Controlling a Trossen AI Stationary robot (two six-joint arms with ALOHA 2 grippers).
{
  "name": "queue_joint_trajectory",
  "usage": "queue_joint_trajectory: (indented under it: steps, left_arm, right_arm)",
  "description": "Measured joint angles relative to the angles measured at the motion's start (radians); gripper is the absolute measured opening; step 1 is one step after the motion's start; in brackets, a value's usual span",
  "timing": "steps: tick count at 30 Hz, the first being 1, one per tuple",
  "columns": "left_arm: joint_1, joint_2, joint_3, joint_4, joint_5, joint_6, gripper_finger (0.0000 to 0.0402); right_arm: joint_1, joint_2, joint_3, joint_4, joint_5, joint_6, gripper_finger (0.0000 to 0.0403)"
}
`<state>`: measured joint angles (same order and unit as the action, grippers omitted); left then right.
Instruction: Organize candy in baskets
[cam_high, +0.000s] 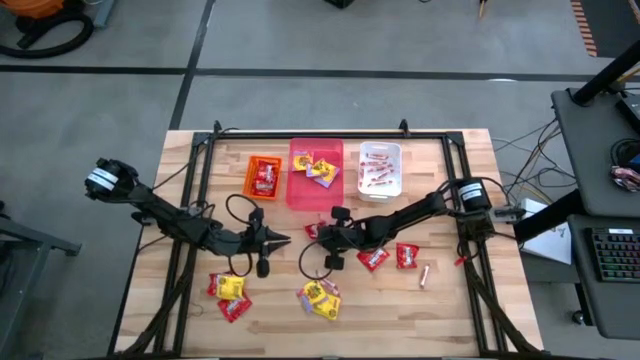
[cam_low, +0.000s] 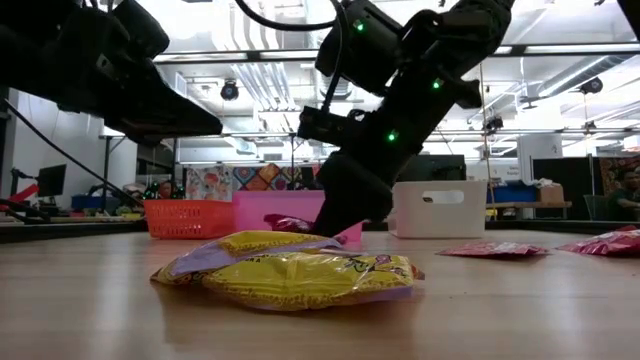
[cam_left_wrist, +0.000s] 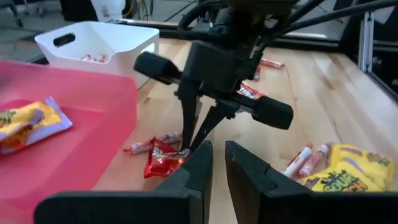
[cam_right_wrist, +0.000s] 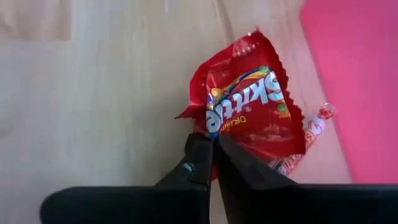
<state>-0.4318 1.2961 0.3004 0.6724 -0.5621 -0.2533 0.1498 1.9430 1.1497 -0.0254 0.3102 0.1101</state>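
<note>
One red packet (cam_right_wrist: 252, 115) lies pinched at the right pincer's (cam_right_wrist: 213, 144) closed tips.

Overhead looking down, table-level sideways, both wrists close on pink basket (cam_high: 315, 175)

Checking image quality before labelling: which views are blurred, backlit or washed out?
Low view: the arms are dark silhouettes against bright ceiling lights, and the yellow packet looks soft. Right wrist view: the table is pale and soft; the red packet print is readable. High view: evenly lit.
</note>
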Motion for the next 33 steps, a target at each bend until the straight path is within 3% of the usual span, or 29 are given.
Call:
queue_joint_trajectory:
  steps: [5,12,18,24,29,33]
  left_arm:
    - [0.015,0.0,0.0,0.0,-0.001,-0.085,0.0054]
    - [0.05,0.011,0.0,0.011,-0.002,-0.12,0.0135]
    - [0.09,0.082,0.0,0.136,-0.005,-0.123,0.0192]
    - [0.115,0.189,0.0,0.265,0.043,-0.122,0.0203]
    - [0.131,0.285,0.015,0.399,0.112,-0.119,0.0203]
    - [0.144,0.351,0.052,0.413,0.136,-0.123,0.0204]
  right_arm:
    - [0.021,-0.051,0.005,-0.01,0.004,-0.074,0.0009]
    - [0.041,-0.113,0.007,-0.025,0.01,-0.223,0.0009]
    - [0.089,-0.122,0.007,-0.013,0.146,-0.468,0.0009]
    - [0.119,-0.122,0.007,0.017,0.218,-0.648,0.0008]
    - [0.116,-0.122,0.007,0.023,0.224,-0.681,0.0008]
    - [0.116,-0.122,0.007,0.023,0.224,-0.687,0.0008]
